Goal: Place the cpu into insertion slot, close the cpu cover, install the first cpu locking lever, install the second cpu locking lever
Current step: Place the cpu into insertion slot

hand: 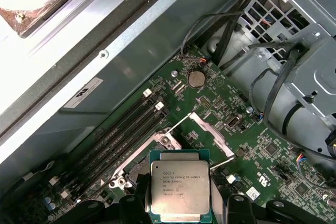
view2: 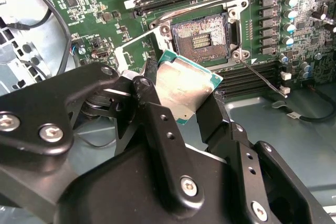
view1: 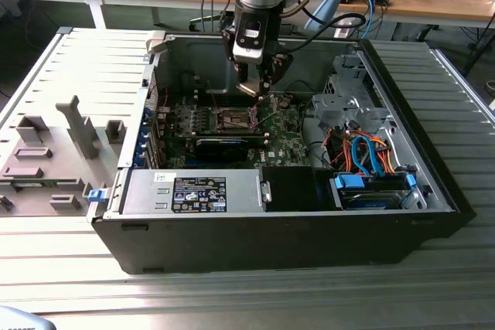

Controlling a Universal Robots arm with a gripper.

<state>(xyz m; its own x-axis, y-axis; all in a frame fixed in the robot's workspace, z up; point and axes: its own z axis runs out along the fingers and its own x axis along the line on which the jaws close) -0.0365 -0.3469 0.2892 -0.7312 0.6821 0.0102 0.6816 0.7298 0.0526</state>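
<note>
Gripper [view2: 182, 92] first: its black metal fingers [view2: 157, 124] are clenched on two opposite edges of the cpu [view2: 189, 85]. The chip hangs in the air over the green board [view2: 89, 19] and touches nothing else. It is a flat square with a dull silver-grey metal top and a thin green border, and the top faces up toward the wrist.

Just beyond the chip lies the insertion slot [view2: 202, 38], a square black socket with a dark, finely pinned centre and a bright metal rim. It is open and bare. In the exterior view the gripper [view1: 259, 90] stands above the insertion slot [view1: 232, 119], which sits below it, slightly toward the exterior view's left and nearer. The coming move is therefore short and mostly downward, and I judge the chip's edges must square up with the rim.

Beside the socket, the cpu cover [hand: 199, 120], a thin silver frame with a square window, is swung up clear of the opening. A thin wire locking lever [view2: 262, 77] also stands free at the socket's side, unlatched.

Farther off rises the grey sheet-metal far wall [view1: 209, 56] of the computer case.
</note>
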